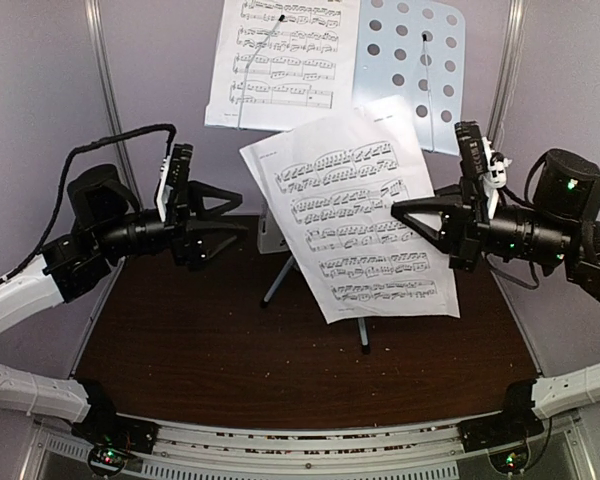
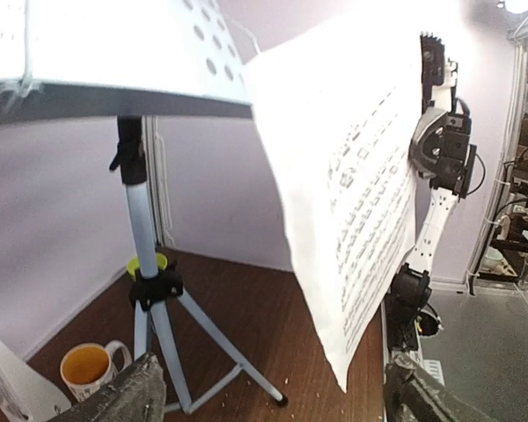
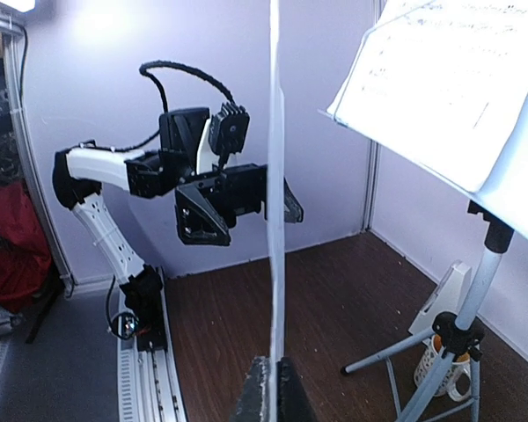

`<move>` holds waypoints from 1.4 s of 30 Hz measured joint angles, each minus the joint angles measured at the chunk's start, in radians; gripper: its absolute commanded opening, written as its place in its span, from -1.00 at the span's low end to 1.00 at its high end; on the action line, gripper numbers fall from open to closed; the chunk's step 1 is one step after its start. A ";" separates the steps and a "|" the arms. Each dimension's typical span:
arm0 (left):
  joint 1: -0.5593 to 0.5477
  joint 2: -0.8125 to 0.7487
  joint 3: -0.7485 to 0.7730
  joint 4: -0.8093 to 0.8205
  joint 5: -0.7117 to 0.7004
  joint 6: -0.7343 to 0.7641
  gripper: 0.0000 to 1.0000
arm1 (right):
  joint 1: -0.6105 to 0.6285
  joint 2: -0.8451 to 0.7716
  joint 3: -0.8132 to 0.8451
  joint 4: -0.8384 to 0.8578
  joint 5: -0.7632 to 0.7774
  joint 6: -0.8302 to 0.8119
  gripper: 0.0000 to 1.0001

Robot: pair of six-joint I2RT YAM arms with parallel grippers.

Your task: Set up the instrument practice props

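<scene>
Top external view shows the stand (image 1: pixel 410 70) at the middle of the worktop's (image 1: pixel 230 350) far edge, tripod (image 1: pixel 280 283) spread, with one page (image 1: pixel 280 60) already on the left half of its desk under a thin wire. The second page (image 1: pixel 355 230) hangs tilted in the air in front of the stand, clear of the wood. The right pincer (image 1: pixel 405 212) is closed on this page near its right edge; the right wrist view shows the sheet edge-on, nipped between the two fingers. The left pincer (image 1: pixel 242 217) hovers over the left side, jaws wide apart, holding nothing and not touching the page. The metronome (image 2: pixel 4 391) sits by the tripod's feet toward the far edge, a mug (image 2: pixel 88 369) just beside it. The step in hand looks to be putting the second page on the bare right half of the desk. That calls for carrying the sheet up and back, squaring it to the perforated plate and lowering its bottom edge onto the ledge beside the first page. The limp paper may bow, so the free left pincer could steady it.
</scene>
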 measured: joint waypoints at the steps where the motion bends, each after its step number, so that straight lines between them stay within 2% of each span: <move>1: -0.012 0.005 0.000 0.037 -0.007 -0.006 0.78 | -0.004 -0.011 -0.013 0.032 -0.010 0.016 -1.00; 7: -0.115 0.043 0.007 0.180 -0.033 -0.009 0.74 | -0.011 -0.034 -0.035 0.168 -0.051 0.076 -1.00; 13: -0.147 0.110 0.055 0.258 -0.029 -0.027 0.62 | -0.013 -0.048 -0.035 0.258 -0.085 0.119 -1.00; 18: -0.193 0.167 0.103 0.332 -0.004 -0.073 0.31 | -0.014 -0.054 -0.035 0.301 -0.097 0.138 -1.00; 24: -0.225 0.198 0.109 0.425 0.021 -0.136 -0.27 | -0.021 -0.069 -0.037 0.337 -0.094 0.150 -1.00; 28: -0.238 0.223 0.149 0.435 0.027 -0.143 -0.37 | -0.031 -0.079 -0.040 0.363 -0.087 0.150 -1.00; 35: -0.251 0.295 0.289 0.418 0.041 -0.145 -0.97 | -0.062 -0.071 -0.040 0.410 -0.072 0.152 -1.00; 42: -0.252 0.330 0.406 0.350 -0.014 -0.122 -1.00 | -0.150 -0.042 -0.040 0.503 -0.078 0.185 -1.00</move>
